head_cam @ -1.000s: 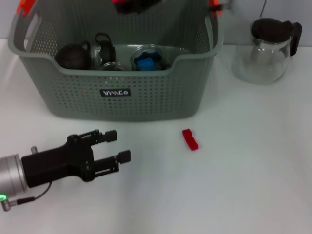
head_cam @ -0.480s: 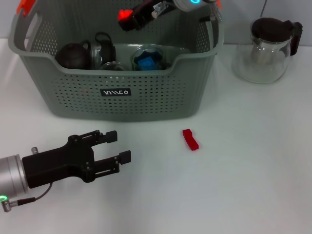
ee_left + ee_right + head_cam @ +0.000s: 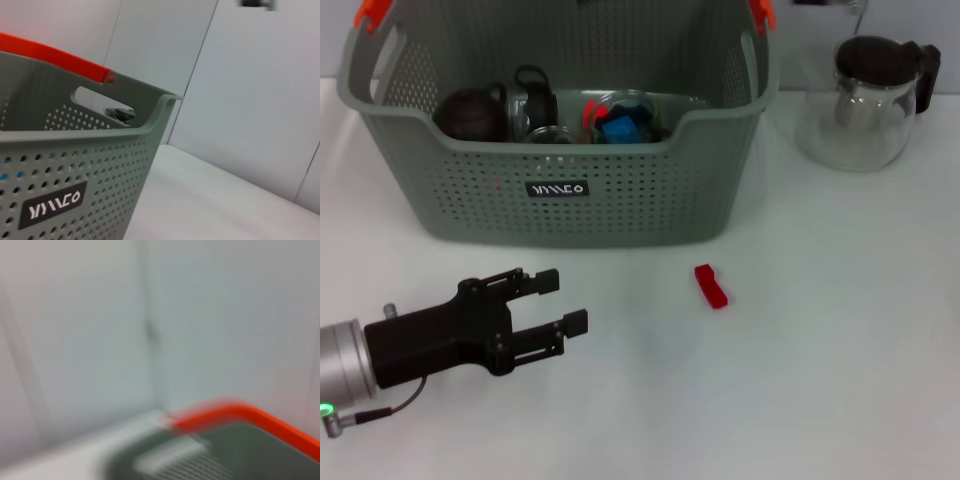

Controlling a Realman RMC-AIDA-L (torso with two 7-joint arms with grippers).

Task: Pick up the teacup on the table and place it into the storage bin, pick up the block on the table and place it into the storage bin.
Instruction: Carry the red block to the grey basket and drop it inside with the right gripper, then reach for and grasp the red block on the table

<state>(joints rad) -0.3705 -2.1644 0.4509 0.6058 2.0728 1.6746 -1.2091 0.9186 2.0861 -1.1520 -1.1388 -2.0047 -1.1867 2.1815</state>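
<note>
The grey-green storage bin [image 3: 620, 205] stands at the back middle of the table. Inside it are a dark round pot [image 3: 470, 115], a black-lidded item [image 3: 535, 95], a glass cup [image 3: 625, 125] with something blue in it, and a small red piece [image 3: 588, 112]. A red block [image 3: 710, 286] lies on the table in front of the bin's right end. My left gripper [image 3: 565, 300] is open and empty, low at the front left, pointing toward the block. No teacup shows on the table. My right gripper is out of view.
A glass jug with a black lid [image 3: 865, 100] stands at the back right. The left wrist view shows the bin's wall with its label [image 3: 52, 205] and an orange clip [image 3: 55, 57]. The right wrist view shows an orange clip [image 3: 250, 415], blurred.
The right gripper, which held a red piece over the bin, has risen out of the head view. A red piece now lies in the bin. The left arm has not moved.
</note>
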